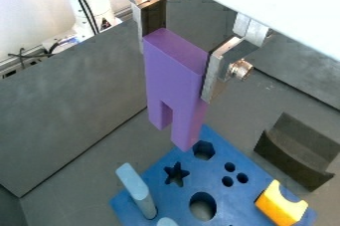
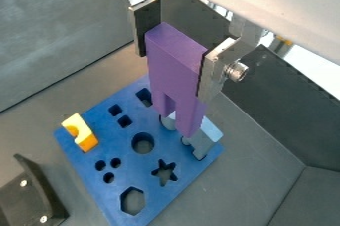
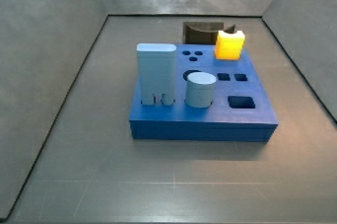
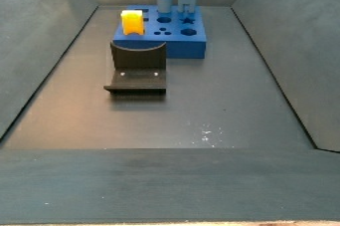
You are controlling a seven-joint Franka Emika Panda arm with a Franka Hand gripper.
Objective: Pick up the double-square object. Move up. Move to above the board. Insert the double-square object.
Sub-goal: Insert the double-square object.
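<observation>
My gripper (image 1: pixel 186 56) is shut on the double-square object (image 1: pixel 173 81), a purple block with its two square prongs pointing down. The silver fingers clamp its upper part from both sides, as both wrist views show (image 2: pixel 182 51). The purple block (image 2: pixel 176 71) hangs in the air above the board (image 1: pixel 246 200), a thick blue slab with dark holes in its top. The board also shows in a wrist view (image 2: pixel 80 155) and in both side views (image 3: pixel 204 129) (image 4: pixel 166 49). The gripper is out of frame in both side views.
On the board stand a yellow block (image 3: pixel 231 42), a tall light-blue block (image 3: pixel 156 70) and a pale cylinder (image 3: pixel 200 88). The dark fixture (image 4: pixel 137 69) stands on the floor beside the board. Grey walls enclose the floor.
</observation>
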